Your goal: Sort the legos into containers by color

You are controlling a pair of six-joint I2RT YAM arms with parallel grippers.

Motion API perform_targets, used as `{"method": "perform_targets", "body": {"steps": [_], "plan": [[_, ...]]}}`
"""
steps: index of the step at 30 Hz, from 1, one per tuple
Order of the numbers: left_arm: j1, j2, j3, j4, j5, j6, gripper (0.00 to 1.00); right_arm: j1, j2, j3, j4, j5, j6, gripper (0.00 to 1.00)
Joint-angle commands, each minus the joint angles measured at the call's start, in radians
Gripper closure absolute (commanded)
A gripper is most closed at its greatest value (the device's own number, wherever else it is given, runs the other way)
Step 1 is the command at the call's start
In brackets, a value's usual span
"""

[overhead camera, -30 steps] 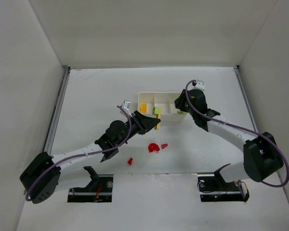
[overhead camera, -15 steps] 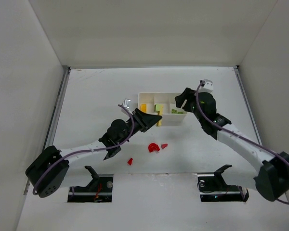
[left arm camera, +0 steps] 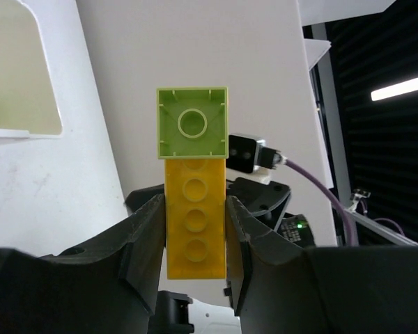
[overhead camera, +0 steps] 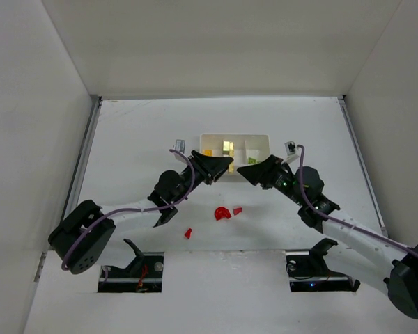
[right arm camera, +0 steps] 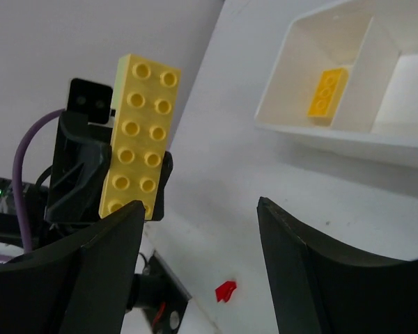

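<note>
From above, the left gripper (overhead camera: pixel 221 165) and right gripper (overhead camera: pixel 246 174) face each other just in front of the tray (overhead camera: pixel 265 138); red legos (overhead camera: pixel 222 213) lie on the worktop nearer the bases. The left wrist view shows that gripper clamped on a yellow brick (left arm camera: pixel 195 223) capped by a green brick (left arm camera: pixel 193 132), with its broad face towards the right arm. In the right wrist view, the spread, empty jaws have the stack to the left of their gap.

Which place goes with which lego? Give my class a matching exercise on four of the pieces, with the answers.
Things:
1 long yellow brick
2 green square brick
3 small yellow brick
4 red half-disc

Places:
A in the white tray's left compartment
B on the table
C between the left jaws
D on the long brick's far end

Pairs: 1-C, 2-D, 3-A, 4-B
</note>
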Motion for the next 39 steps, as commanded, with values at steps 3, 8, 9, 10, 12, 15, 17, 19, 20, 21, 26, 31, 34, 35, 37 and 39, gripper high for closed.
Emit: {"method": "perform_targets", "body": {"steps": [3,8,9,10,12,15,17,19,20,21,26,31,34,35,37,39], "plan": [[-0.020,0.001,0.021,0.134,0.016,-0.059,0.83,0.036,0.057,0.001,0.263,-0.131,0.123,0.27],[-0.020,0.012,0.011,0.157,0.014,-0.089,0.83,0.061,0.041,-0.013,0.317,-0.148,0.139,0.28],[-0.019,0.016,0.011,0.162,0.017,-0.093,0.83,0.061,0.033,-0.015,0.321,-0.154,0.143,0.28],[-0.019,0.019,0.012,0.166,0.019,-0.098,0.83,0.061,0.030,-0.015,0.324,-0.161,0.145,0.28],[-0.019,0.027,0.015,0.172,0.021,-0.102,0.83,0.061,0.021,-0.015,0.327,-0.165,0.152,0.28],[-0.019,0.033,0.015,0.177,0.018,-0.104,0.83,0.061,0.008,-0.015,0.326,-0.178,0.159,0.28],[-0.016,0.035,0.012,0.185,0.017,-0.106,0.83,0.062,-0.016,-0.028,0.324,-0.185,0.160,0.28],[-0.014,0.032,0.011,0.186,0.014,-0.106,0.83,0.062,-0.039,-0.041,0.320,-0.175,0.163,0.28],[-0.016,0.032,0.011,0.186,0.016,-0.106,0.83,0.062,-0.041,-0.042,0.317,-0.174,0.163,0.28],[-0.023,0.036,0.012,0.186,0.016,-0.106,0.83,0.062,-0.036,-0.039,0.312,-0.177,0.163,0.28],[-0.033,0.049,0.017,0.203,0.016,-0.110,0.83,0.049,0.017,-0.024,0.307,-0.183,0.160,0.28],[-0.049,0.061,0.020,0.211,0.016,-0.112,0.83,0.055,0.050,-0.009,0.329,-0.185,0.160,0.30],[-0.054,0.070,0.020,0.232,0.017,-0.119,0.83,0.055,0.067,-0.004,0.331,-0.174,0.162,0.33],[-0.054,0.070,0.017,0.235,0.017,-0.121,0.83,0.055,0.068,-0.005,0.335,-0.171,0.162,0.34],[-0.056,0.069,0.012,0.235,0.017,-0.122,0.83,0.055,0.070,-0.009,0.341,-0.171,0.165,0.35],[-0.059,0.067,0.004,0.235,0.017,-0.122,0.83,0.055,0.073,-0.010,0.341,-0.171,0.165,0.39]]}}
